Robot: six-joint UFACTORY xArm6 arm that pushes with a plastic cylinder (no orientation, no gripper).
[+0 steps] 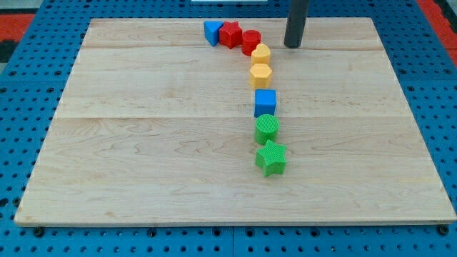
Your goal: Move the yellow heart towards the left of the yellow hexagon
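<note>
My tip, a bare rod with no pincer, stands right of the yellow heart, which sits unmoved above the yellow hexagon.

The view's top edge cuts off the rod above my tip; the yellow heart partly hides the red cylinder.

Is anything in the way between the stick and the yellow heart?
No. My tip sits just to the view's right of the yellow heart, with bare board between. The spot left of the yellow hexagon shows nothing in it either.
</note>
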